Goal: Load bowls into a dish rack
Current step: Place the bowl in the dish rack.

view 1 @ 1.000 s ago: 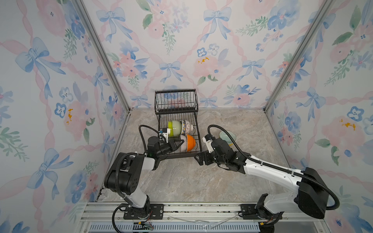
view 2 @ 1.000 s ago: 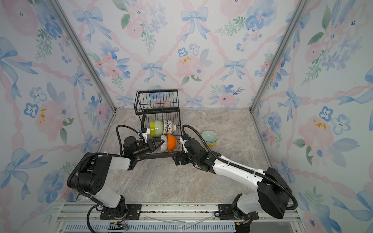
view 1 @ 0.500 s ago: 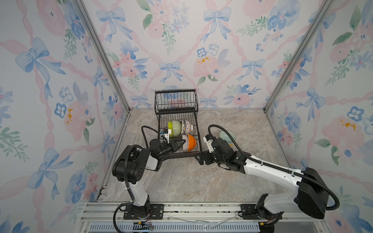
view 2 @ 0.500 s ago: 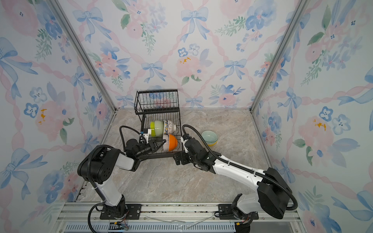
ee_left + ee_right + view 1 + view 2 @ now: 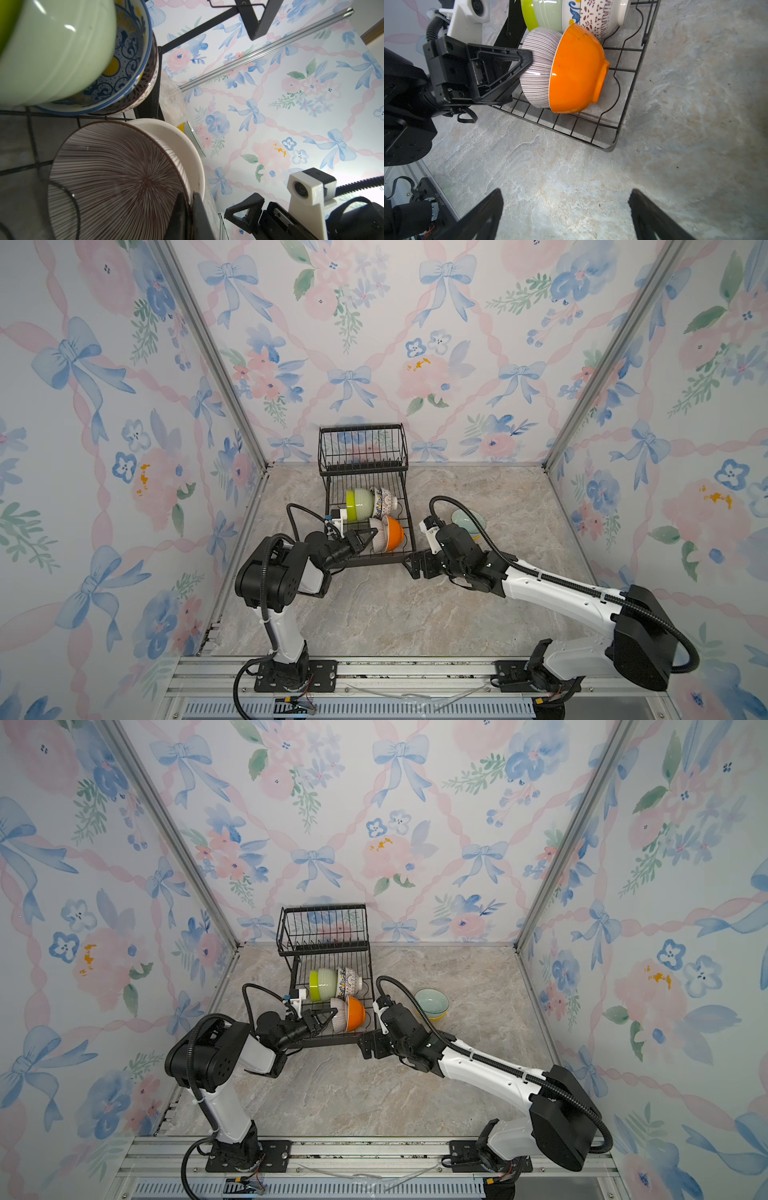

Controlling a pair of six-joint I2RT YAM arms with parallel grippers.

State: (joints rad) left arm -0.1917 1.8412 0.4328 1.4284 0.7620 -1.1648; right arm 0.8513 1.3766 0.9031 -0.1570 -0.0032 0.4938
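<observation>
The black wire dish rack point(image 5: 360, 428) point(image 5: 324, 909) stands at the back of the table. On its lower tray a lime green bowl point(image 5: 353, 506), a pale green bowl point(image 5: 548, 14) and patterned bowls point(image 5: 384, 501) stand nested on edge. In front of them a white ribbed bowl point(image 5: 376, 540) point(image 5: 538, 68) leans into an orange bowl point(image 5: 395, 534) point(image 5: 577, 68). My left gripper point(image 5: 362, 541) point(image 5: 188, 199) is shut on the ribbed bowl's rim. My right gripper point(image 5: 415, 566) point(image 5: 565, 192) is open over bare table by the rack's front corner. A pale teal bowl point(image 5: 467, 519) point(image 5: 432, 1002) sits to the right.
The teal bowl rests in a yellow one point(image 5: 436, 1016), behind my right wrist on the table. Flowered walls close in the back and both sides. The rack's front corner point(image 5: 613, 145) lies just beyond my right fingers point(image 5: 492, 205). Marble tabletop point(image 5: 374, 614) stretches toward the front rail.
My left arm has raised its elbow and kept the gripper with the ribbed bowl at nearly the same place in the rack. The right arm has stayed put.
</observation>
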